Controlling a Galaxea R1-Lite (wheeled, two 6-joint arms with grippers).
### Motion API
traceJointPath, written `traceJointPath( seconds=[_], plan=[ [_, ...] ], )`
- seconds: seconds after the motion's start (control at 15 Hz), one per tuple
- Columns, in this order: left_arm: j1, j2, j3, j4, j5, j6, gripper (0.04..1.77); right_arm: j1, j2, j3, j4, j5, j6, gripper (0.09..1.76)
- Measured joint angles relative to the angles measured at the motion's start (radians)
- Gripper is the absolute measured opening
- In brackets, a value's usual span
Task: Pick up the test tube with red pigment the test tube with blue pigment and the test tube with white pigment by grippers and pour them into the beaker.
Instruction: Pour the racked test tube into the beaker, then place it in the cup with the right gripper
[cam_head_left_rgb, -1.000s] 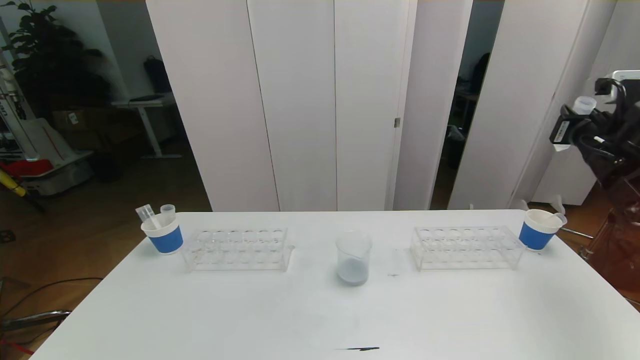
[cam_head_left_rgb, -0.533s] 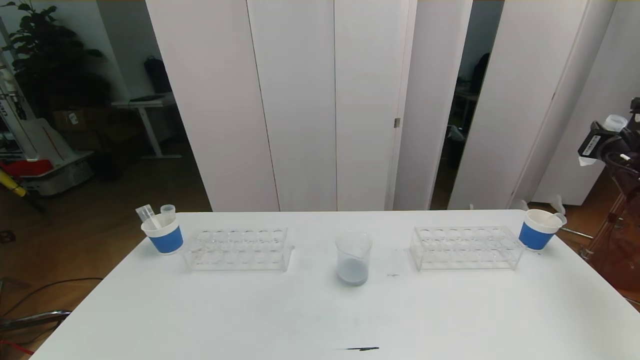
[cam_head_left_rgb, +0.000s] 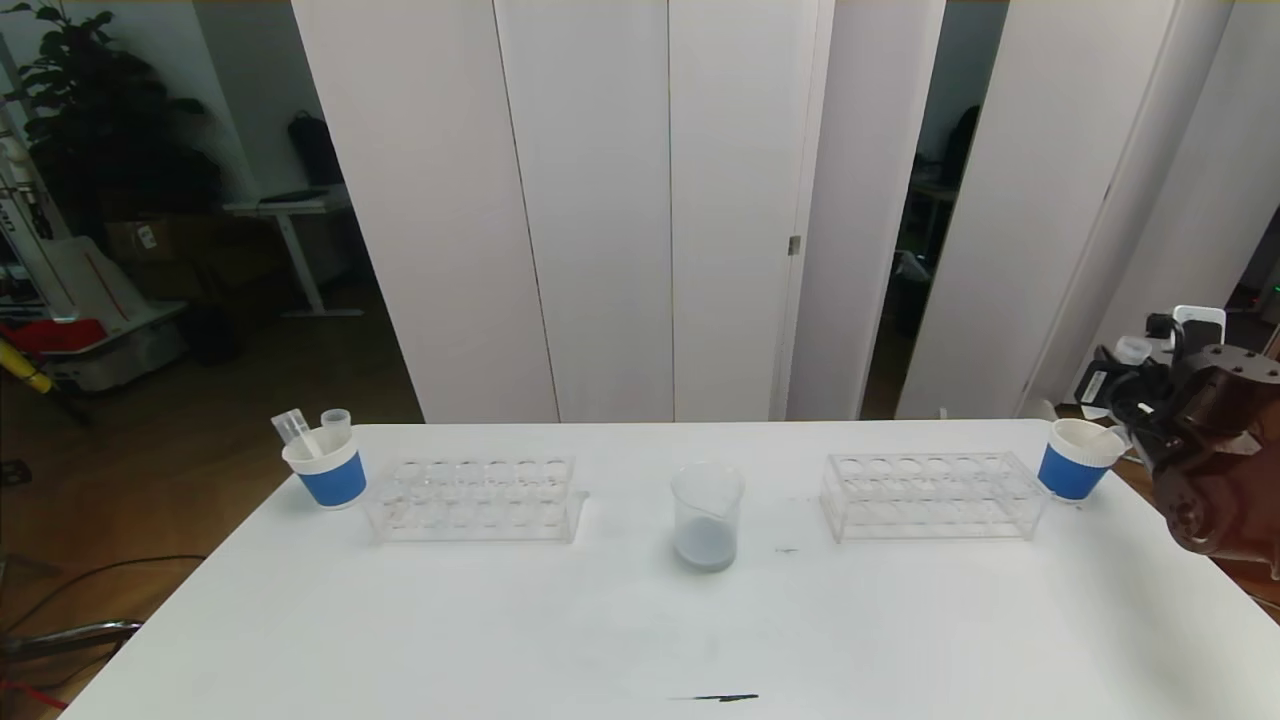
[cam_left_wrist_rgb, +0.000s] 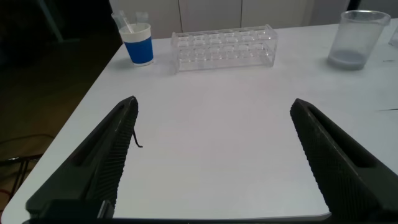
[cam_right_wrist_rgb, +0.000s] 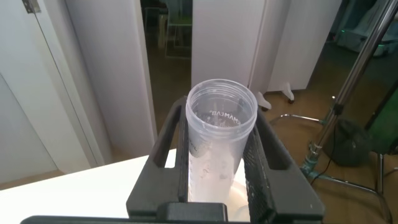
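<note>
The beaker (cam_head_left_rgb: 707, 515) stands mid-table with pale grey-blue liquid in its bottom; it also shows in the left wrist view as the beaker (cam_left_wrist_rgb: 359, 38). My right gripper (cam_head_left_rgb: 1130, 368) hangs just beyond the table's far right corner, above the right paper cup (cam_head_left_rgb: 1075, 460). It is shut on a clear test tube (cam_right_wrist_rgb: 217, 143) smeared white inside, the test tube with white pigment. My left gripper (cam_left_wrist_rgb: 214, 102) is open over bare table near the front left, holding nothing. No tube with red or blue pigment shows.
Two clear racks (cam_head_left_rgb: 475, 497) (cam_head_left_rgb: 935, 493) flank the beaker with no tubes in them. A blue-banded cup (cam_head_left_rgb: 325, 465) at the far left holds two clear tubes (cam_head_left_rgb: 292, 428). A dark mark (cam_head_left_rgb: 722, 697) lies near the front edge.
My right arm has come down with the tube, from high at the right edge to just above the right cup. The left gripper and the table things have not moved.
</note>
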Motion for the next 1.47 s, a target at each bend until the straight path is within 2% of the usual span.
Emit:
traceJointPath(
  seconds=[0.2, 0.4, 0.93, 1.0, 1.07, 1.2, 1.27, 1.47],
  plan=[
    [0.0, 0.0, 0.0, 0.0, 0.0, 0.0, 1.75, 0.0, 0.082, 0.012, -0.067, 0.005, 0.001, 0.58],
    [0.0, 0.0, 0.0, 0.0, 0.0, 0.0, 1.75, 0.0, 0.127, 0.027, -0.073, 0.006, 0.001, 0.58],
    [0.0, 0.0, 0.0, 0.0, 0.0, 0.0, 1.75, -0.02, 0.142, 0.029, -0.073, 0.034, 0.0, 0.58],
    [0.0, 0.0, 0.0, 0.0, 0.0, 0.0, 1.75, -0.022, 0.141, 0.028, -0.073, 0.034, -0.002, 0.64],
    [0.0, 0.0, 0.0, 0.0, 0.0, 0.0, 1.75, -0.023, 0.139, 0.028, -0.073, 0.039, -0.005, 0.85],
    [0.0, 0.0, 0.0, 0.0, 0.0, 0.0, 1.75, -0.022, 0.138, 0.028, -0.076, 0.039, -0.011, 1.52],
    [0.0, 0.0, 0.0, 0.0, 0.0, 0.0, 1.75, -0.026, 0.136, 0.025, -0.079, 0.038, -0.011, 1.68],
    [0.0, 0.0, 0.0, 0.0, 0.0, 0.0, 1.75, -0.033, 0.128, 0.019, -0.076, 0.035, -0.009, 1.71]
  ],
)
